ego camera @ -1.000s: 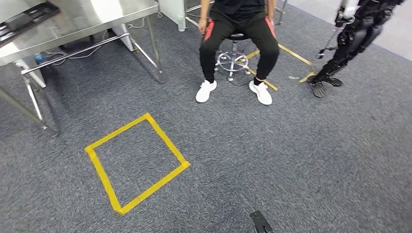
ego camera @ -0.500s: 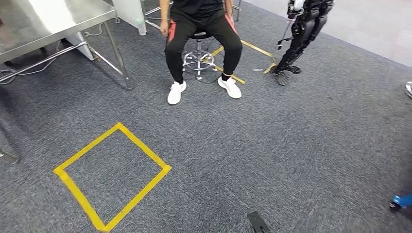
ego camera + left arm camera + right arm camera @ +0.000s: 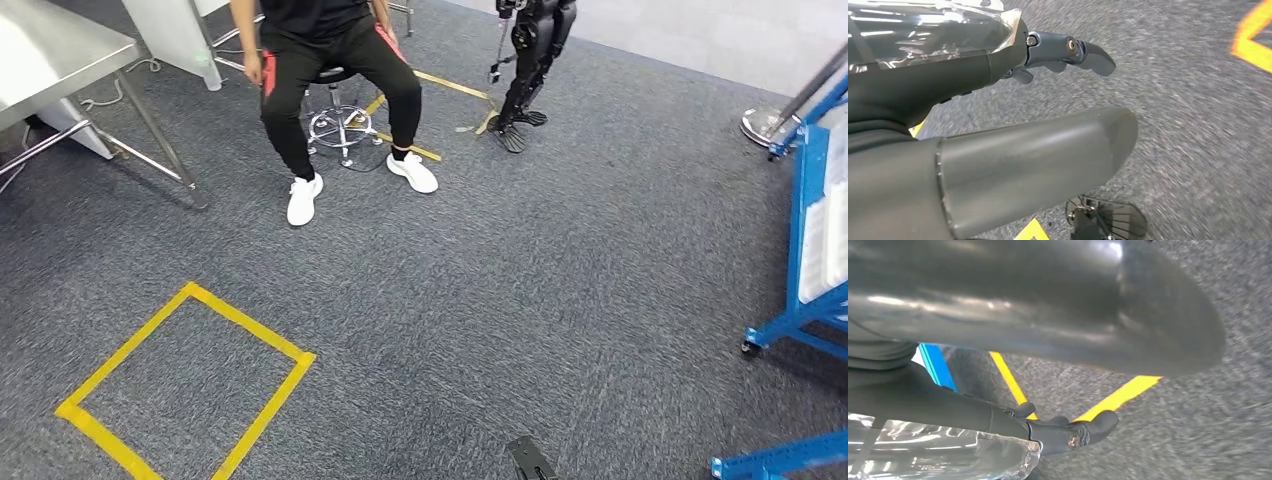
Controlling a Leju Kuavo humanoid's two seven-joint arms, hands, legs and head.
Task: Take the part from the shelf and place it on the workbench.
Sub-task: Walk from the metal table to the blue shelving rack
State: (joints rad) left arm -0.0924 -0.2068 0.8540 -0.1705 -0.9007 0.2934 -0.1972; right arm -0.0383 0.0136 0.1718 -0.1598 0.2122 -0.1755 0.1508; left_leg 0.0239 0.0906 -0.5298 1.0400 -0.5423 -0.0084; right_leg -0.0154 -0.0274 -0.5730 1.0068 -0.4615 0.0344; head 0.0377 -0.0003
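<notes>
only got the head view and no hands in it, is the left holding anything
Observer: No. The left hand holds nothing; thumb and fingers are apart over bare carpet.
Operator: and the right
Observer: The right hand holds nothing either, with its fingers stretched out.
Operator: whats under it
Observer: Yellow tape on the carpet.
</notes>
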